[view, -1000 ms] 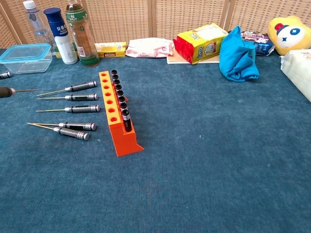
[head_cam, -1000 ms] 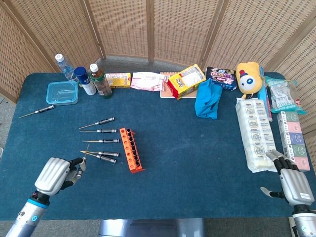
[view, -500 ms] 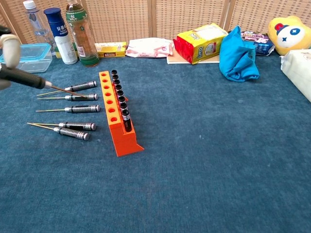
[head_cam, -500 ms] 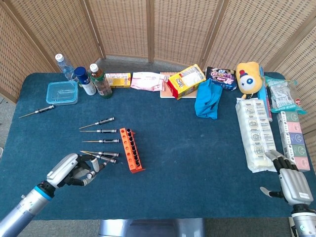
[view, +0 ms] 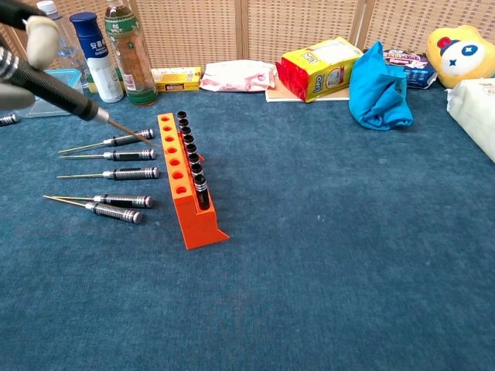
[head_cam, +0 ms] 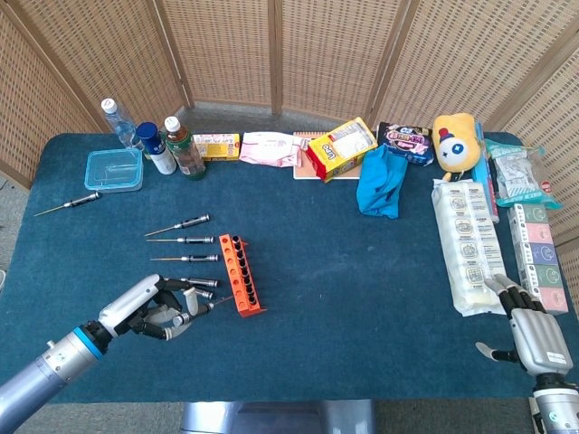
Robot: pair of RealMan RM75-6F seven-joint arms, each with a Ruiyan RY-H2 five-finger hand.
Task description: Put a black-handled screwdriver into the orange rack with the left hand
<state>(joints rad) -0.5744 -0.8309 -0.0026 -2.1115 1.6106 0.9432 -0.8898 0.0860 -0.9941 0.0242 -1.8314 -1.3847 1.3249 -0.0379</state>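
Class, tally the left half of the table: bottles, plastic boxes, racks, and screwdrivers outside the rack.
Bottles: 3
Plastic box: 1
Orange rack: 1
Screwdrivers lying on table: 6
Screwdriver held by left robot hand: 1
Total: 12

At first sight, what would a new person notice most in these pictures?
The orange rack stands out near the table's front left, one row filled with black handles. The left hand holds a screwdriver with its tip angled toward the rack, and more screwdrivers lie loose beside it.
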